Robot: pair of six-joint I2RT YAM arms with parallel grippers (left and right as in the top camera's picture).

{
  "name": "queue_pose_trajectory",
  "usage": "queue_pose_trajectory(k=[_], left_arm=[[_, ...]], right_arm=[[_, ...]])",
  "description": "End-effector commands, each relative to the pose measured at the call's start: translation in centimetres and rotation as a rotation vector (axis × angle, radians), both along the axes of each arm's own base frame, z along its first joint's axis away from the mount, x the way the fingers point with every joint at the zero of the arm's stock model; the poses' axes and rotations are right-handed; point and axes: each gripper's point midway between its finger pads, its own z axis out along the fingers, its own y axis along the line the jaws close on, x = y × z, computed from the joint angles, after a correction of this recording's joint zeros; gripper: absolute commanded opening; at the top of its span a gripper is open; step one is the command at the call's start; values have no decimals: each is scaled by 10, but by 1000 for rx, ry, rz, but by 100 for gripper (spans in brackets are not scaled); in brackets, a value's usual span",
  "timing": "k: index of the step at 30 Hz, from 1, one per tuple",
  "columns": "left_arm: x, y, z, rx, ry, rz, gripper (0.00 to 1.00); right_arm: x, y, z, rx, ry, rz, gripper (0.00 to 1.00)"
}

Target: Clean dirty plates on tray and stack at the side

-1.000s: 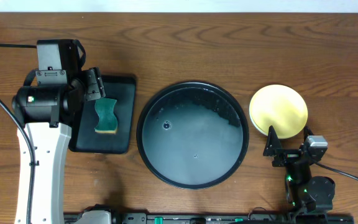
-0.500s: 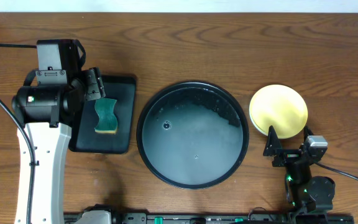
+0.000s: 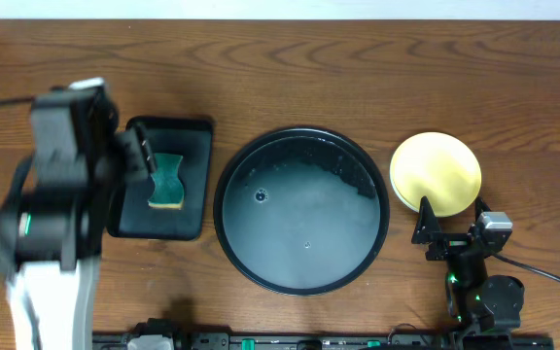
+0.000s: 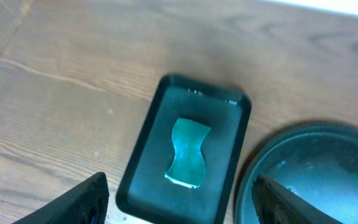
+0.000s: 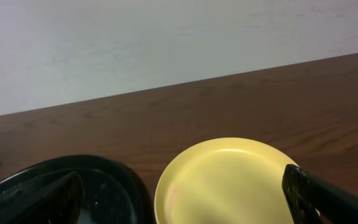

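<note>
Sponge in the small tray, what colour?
The sponge is green with a yellow lower layer; best seen overhead.

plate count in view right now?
1. A pale yellow round glossy plate sits on the wooden table, just right of the large round black tray, which holds no plates. More could be stacked under it, hidden from these views.

On the wooden bench, the large round black tray lies centre. Left of it, the small rectangular black tray holds the green sponge. Right lies the pale yellow round plate.
</note>
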Motion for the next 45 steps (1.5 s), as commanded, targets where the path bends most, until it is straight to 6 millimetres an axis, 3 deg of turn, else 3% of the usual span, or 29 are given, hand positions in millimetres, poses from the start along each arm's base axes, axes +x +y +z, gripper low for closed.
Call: queue_pose_trajectory(k=[1,6,14,22,31,37,45], left_arm=[[-25,7,10,11,-121,25,74],[-47,12,6,22,-360,51,74],[-49,7,-52,20,-578,36,74],[-45,8,-92,29,-754,34,74],[-47,8,-121,32,-782,35,74],[-43,8,-153,35,-714,32,74],[-45,8,-174,33,-626,31,74]], right_arm=[[0,1,0,15,0,5,99],[0,1,0,15,0,5,99],[0,1,0,15,0,5,99],[0,1,0,15,0,5,99],[0,1,0,15,0,5,99],[0,1,0,15,0,5,99],[0,1,0,15,0,5,99]])
